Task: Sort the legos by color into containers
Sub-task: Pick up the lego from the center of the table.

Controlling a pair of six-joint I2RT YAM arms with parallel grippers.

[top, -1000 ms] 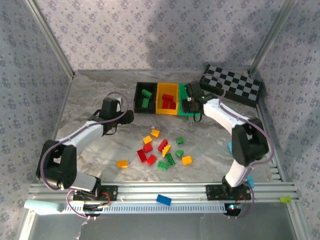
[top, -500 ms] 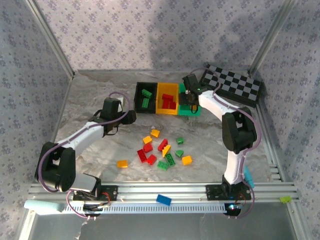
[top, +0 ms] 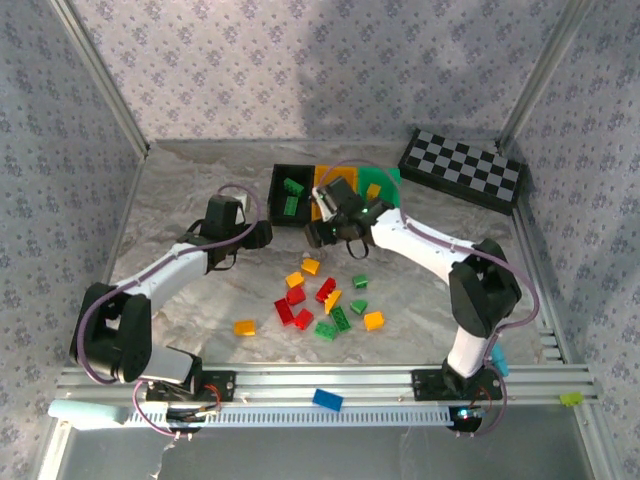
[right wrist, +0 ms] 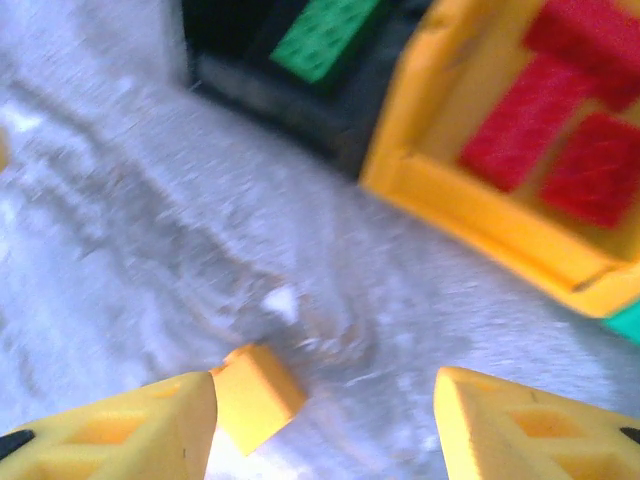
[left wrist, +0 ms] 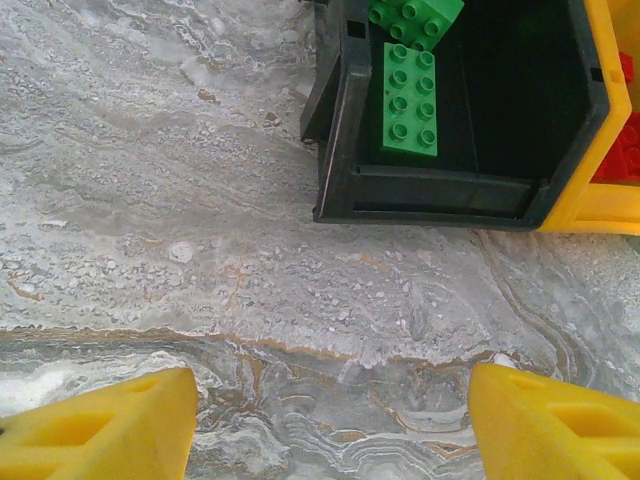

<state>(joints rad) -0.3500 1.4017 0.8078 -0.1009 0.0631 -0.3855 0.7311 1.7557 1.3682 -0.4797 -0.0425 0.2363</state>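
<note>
1. While your left gripper hangs over bare table, its yellow fingers stand well apart with nothing between them.
2. Just beyond those fingers, to the far right, sits the black bin. It holds two green bricks, and the yellow bin touches its right side.
3. Your right gripper is also spread wide, its fingers clamped on nothing.
4. An orange brick lies on the table just beside that gripper's left-hand finger. They do not touch.
5. Past the right gripper, the yellow bin holds several red bricks.
6. From above, the three bins form a row at the far side, with black on the left, yellow in the middle and the green bin on the right. A yellow-orange brick lies in the green one.
7. Your right gripper sits at the near edge of the yellow bin, and your left gripper is near and left of the black bin.
8. The loose bricks, in red, green and orange, lie scattered on the table nearer you. A stray orange brick sits apart to their left.
</note>
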